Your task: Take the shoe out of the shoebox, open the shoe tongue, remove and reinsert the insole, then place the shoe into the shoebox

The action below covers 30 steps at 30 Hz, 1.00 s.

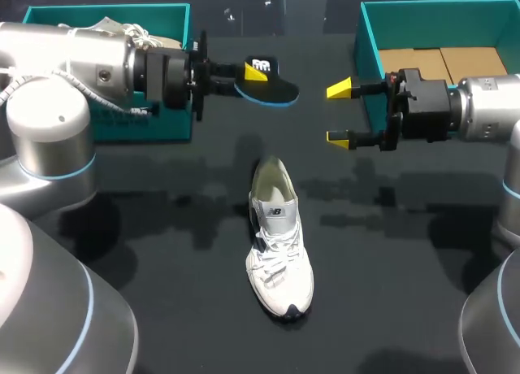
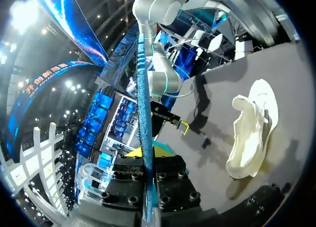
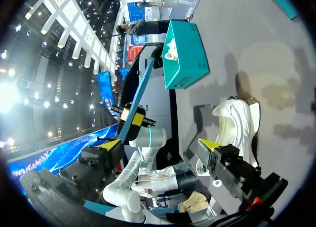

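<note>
A white shoe (image 1: pixel 279 240) lies on the dark table, toe toward the front edge and its opening facing back. My left gripper (image 1: pixel 253 71) hangs above the table behind it, shut on a black insole (image 1: pixel 268 85) with a blue edge. In the left wrist view the insole (image 2: pixel 144 113) shows edge-on between the fingers of the left gripper (image 2: pixel 148 152), with the shoe (image 2: pixel 252 133) off to one side. My right gripper (image 1: pixel 340 112) stands open and holds nothing, a short way to the right of the insole. From the right wrist, the right gripper (image 3: pixel 160 145) faces the insole (image 3: pixel 136 101) and the shoe (image 3: pixel 237 126).
A teal shoebox (image 1: pixel 146 122) at the back left holds a second pale shoe (image 1: pixel 142 36). Another teal shoebox (image 1: pixel 370 41) at the back right shows its cardboard floor, with my right arm over its front edge. The first box (image 3: pixel 185 54) also appears beyond the shoe.
</note>
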Motion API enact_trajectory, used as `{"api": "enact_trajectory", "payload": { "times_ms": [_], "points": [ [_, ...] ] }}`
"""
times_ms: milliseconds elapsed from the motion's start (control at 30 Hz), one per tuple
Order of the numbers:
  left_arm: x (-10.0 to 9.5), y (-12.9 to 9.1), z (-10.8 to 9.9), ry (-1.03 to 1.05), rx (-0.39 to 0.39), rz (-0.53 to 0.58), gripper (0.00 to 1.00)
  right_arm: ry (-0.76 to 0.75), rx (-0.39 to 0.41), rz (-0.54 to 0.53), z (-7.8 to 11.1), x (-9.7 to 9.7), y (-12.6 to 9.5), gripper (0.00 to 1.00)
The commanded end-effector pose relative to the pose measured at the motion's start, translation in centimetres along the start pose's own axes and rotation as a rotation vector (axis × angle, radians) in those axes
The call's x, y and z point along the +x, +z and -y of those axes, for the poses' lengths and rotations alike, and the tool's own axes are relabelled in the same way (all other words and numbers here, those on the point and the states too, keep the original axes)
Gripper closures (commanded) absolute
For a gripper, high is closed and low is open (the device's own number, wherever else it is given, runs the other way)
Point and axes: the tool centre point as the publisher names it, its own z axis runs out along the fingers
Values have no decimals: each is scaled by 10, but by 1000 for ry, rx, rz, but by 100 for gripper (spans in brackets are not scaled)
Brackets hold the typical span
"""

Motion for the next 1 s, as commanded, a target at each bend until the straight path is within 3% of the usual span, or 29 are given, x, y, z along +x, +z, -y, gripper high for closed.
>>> {"api": "enact_trajectory", "payload": {
  "times_ms": [33,433,733,800,900,1000],
  "points": [
    [4,1,-4,88,-4,7,100,0,-2,1,0,0,1,0],
    [11,13,-20,346,-68,70,100,-52,22,30,-3,11,12,0],
    [12,23,-30,402,-41,71,100,-76,56,44,2,14,24,0],
    [13,24,-32,409,-36,69,100,-82,45,44,3,13,26,3],
    [14,27,-35,429,-26,68,100,-86,44,35,4,11,30,27],
    [15,29,-35,445,-14,66,100,-86,50,30,4,10,35,27]
  ]
}}
